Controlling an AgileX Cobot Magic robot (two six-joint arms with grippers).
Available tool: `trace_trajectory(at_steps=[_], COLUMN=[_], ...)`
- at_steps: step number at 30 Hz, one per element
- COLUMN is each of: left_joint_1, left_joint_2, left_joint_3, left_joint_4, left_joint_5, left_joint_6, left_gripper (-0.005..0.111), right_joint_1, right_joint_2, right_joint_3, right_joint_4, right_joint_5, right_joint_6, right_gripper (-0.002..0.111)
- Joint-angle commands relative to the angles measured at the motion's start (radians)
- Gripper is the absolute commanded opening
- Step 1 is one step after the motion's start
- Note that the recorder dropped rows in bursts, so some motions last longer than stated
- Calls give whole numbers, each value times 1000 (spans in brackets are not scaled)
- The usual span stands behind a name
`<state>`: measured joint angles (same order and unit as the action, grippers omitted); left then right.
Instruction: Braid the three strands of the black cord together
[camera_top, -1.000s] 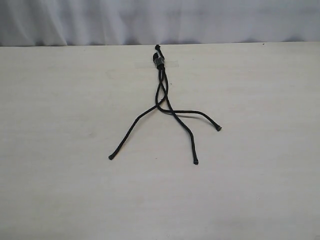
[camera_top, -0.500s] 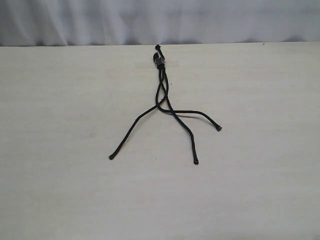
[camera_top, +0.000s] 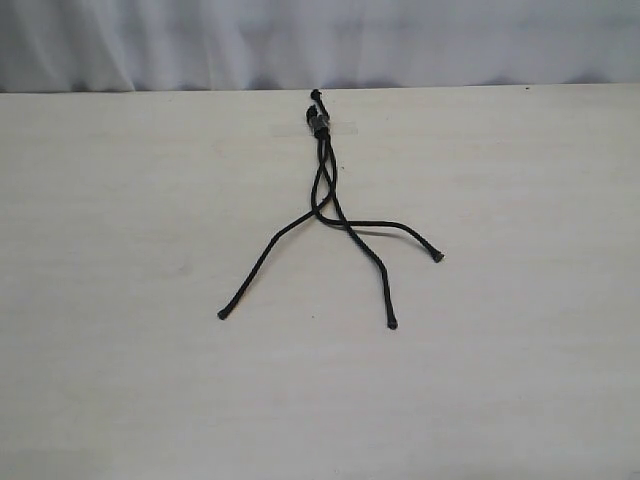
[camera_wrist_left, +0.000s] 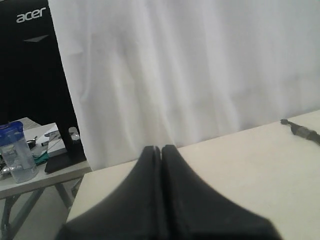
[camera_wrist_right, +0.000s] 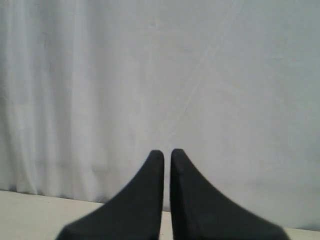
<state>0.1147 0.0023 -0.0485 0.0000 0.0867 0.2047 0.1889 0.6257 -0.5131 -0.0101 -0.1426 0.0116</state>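
Note:
The black cord (camera_top: 325, 180) lies on the pale table (camera_top: 120, 250), its knotted bound end (camera_top: 319, 124) under clear tape (camera_top: 342, 128) near the far edge. The three strands cross a short way below the knot and then fan out toward me. One strand (camera_top: 262, 256) runs left, one (camera_top: 372, 262) runs down the middle, and one (camera_top: 400, 226) bends right. Neither gripper appears in the exterior view. My left gripper (camera_wrist_left: 161, 148) is shut and empty above the table's left part, with the cord's bound end (camera_wrist_left: 300, 130) far off to its side. My right gripper (camera_wrist_right: 167, 152) is shut on nothing and faces the white curtain.
A white curtain (camera_top: 320, 40) hangs behind the table's far edge. In the left wrist view, beyond the table's left side, a lower side table carries a clear bottle with a blue cap (camera_wrist_left: 12, 152) and a black Acer monitor (camera_wrist_left: 30, 60).

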Motion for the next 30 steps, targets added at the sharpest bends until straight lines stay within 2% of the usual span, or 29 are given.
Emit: trace_trajectory(at_steps=[1, 3, 5, 13, 20, 30], left_joint_1=[0, 0, 0, 0, 0, 0], left_joint_2=[-2, -2, -2, -2, -2, -2], left_joint_3=[41, 49, 49, 49, 49, 49], left_joint_4=[6, 8, 10, 17, 22, 22], left_joint_5=[-20, -27, 45, 108, 125, 125], left_joint_6=[-29, -29, -29, -70, -130, -130], left_gripper=[0, 0, 0, 0, 0, 0], right_joint_1=[-1, -1, -1, -1, -1, -1], right_joint_2=[-6, -6, -6, -6, -6, -6], right_joint_3=[0, 0, 0, 0, 0, 0], right_joint_4=[0, 0, 0, 0, 0, 0], right_joint_5=[-9, -9, -9, -9, -9, -9], right_joint_6=[4, 4, 4, 4, 4, 4], right_gripper=[4, 4, 4, 4, 4, 4])
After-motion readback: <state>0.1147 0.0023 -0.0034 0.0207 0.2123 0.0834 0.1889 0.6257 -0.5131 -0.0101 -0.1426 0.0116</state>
